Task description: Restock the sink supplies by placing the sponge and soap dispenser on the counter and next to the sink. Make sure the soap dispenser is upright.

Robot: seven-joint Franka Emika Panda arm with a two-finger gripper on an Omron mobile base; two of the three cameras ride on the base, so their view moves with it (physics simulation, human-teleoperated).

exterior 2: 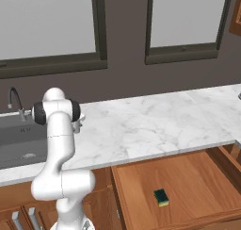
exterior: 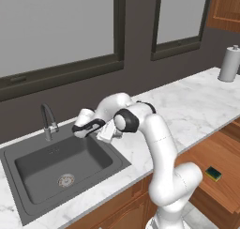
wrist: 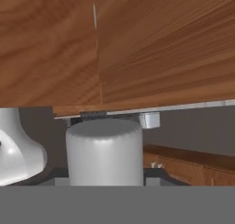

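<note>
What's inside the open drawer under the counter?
The sponge lies alone on the drawer floor, green side up. The drawer's back part is hidden under the counter.

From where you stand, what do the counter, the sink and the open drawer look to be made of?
The counter looks like polished white marble, given its grey veining. The sink seems a matte dark grey composite or coated metal, with a shiny metal drain. The drawer appears to be varnished brown wood with visible grain.
</note>
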